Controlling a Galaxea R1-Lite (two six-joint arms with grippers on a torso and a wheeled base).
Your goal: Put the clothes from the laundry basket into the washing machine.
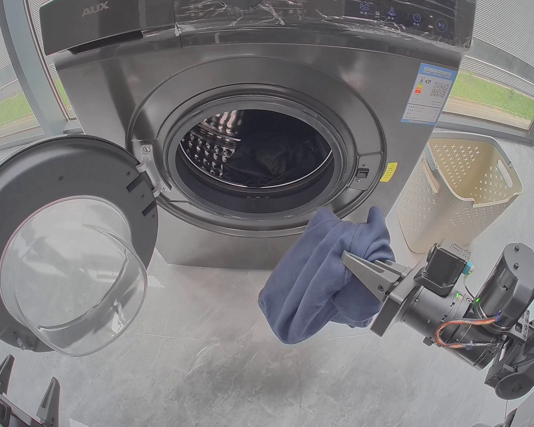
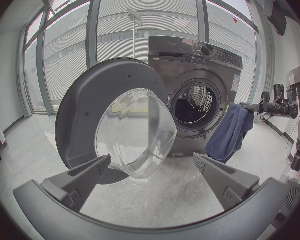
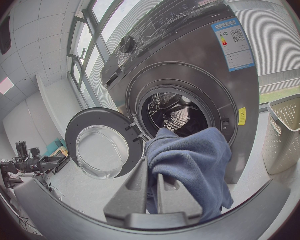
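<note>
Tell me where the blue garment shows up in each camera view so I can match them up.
Head view: the blue garment hangs from the right gripper, below and right of the drum opening.
Left wrist view: the garment hangs beside the drum opening, on the side away from the open door.
Right wrist view: the garment drapes over the gripper's fingers, before the drum opening.
Shared landmark: the open door.

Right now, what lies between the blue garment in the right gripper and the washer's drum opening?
Nothing loose. The head view shows only the washer's front rim between the blue garment and the drum opening. The door stands swung aside, left.
</note>
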